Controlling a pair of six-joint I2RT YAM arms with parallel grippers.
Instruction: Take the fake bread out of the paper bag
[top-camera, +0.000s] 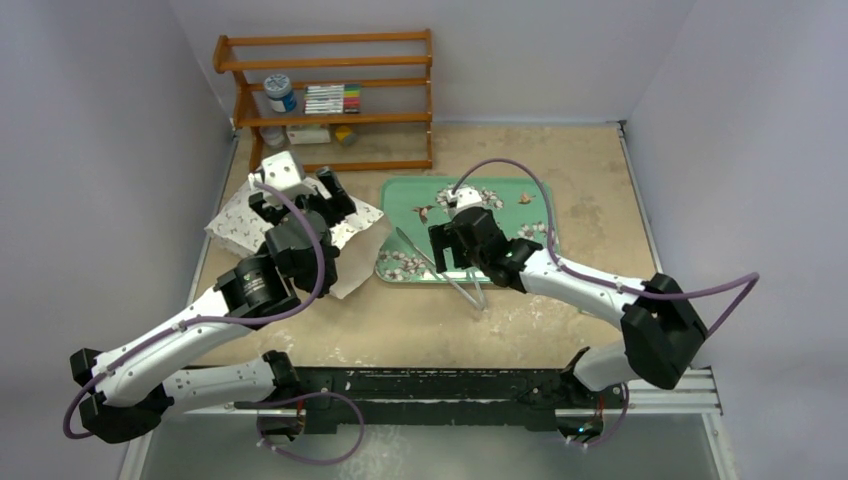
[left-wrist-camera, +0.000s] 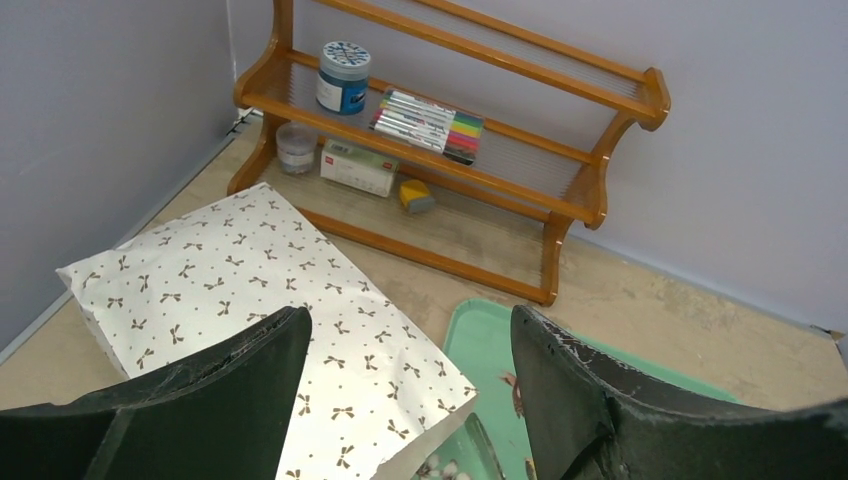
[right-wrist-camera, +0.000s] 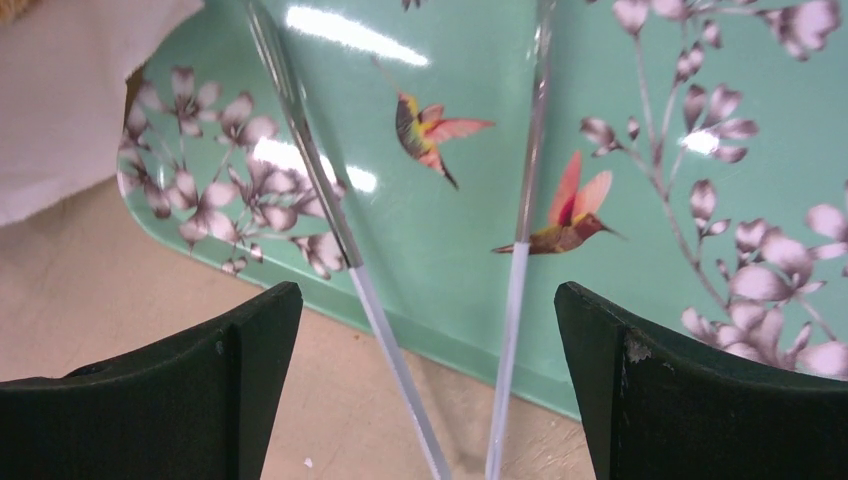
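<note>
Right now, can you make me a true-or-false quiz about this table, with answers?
The silver metal tongs lie across the green flowery tray's edge. True.
The right fingers are squeezing the tongs. False: they stand open either side.
The white paper bag with small dark bows stands upright. False: it lies flat.
A blue-lidded jar sits on the orange wooden shelf. True.
The coloured markers lie on the tray. False: they are on the shelf.
</note>
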